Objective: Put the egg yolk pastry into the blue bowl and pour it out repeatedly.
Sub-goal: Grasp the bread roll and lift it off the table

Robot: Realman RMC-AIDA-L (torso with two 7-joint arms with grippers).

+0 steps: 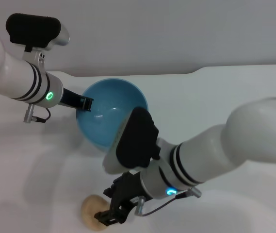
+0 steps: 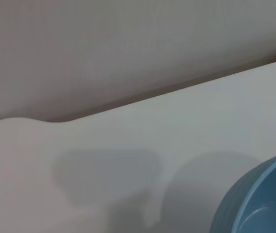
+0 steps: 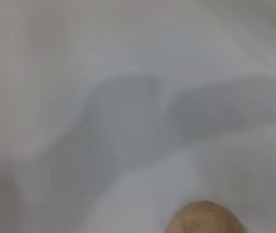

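The blue bowl [image 1: 111, 116] stands on the table, its empty inside facing me. My left gripper [image 1: 85, 103] is shut on its left rim. An edge of the bowl [image 2: 259, 204] also shows in the left wrist view. The egg yolk pastry [image 1: 91, 209] lies on the white table near the front edge, in front of the bowl. My right gripper [image 1: 107, 206] is low at the pastry's right side, overlapping its edge. In the right wrist view the pastry [image 3: 203, 219] shows close by on the table.
The white table [image 1: 225, 92] has a notched back edge running along a grey wall. My right forearm [image 1: 210, 155] stretches across the right half of the table, in front of the bowl.
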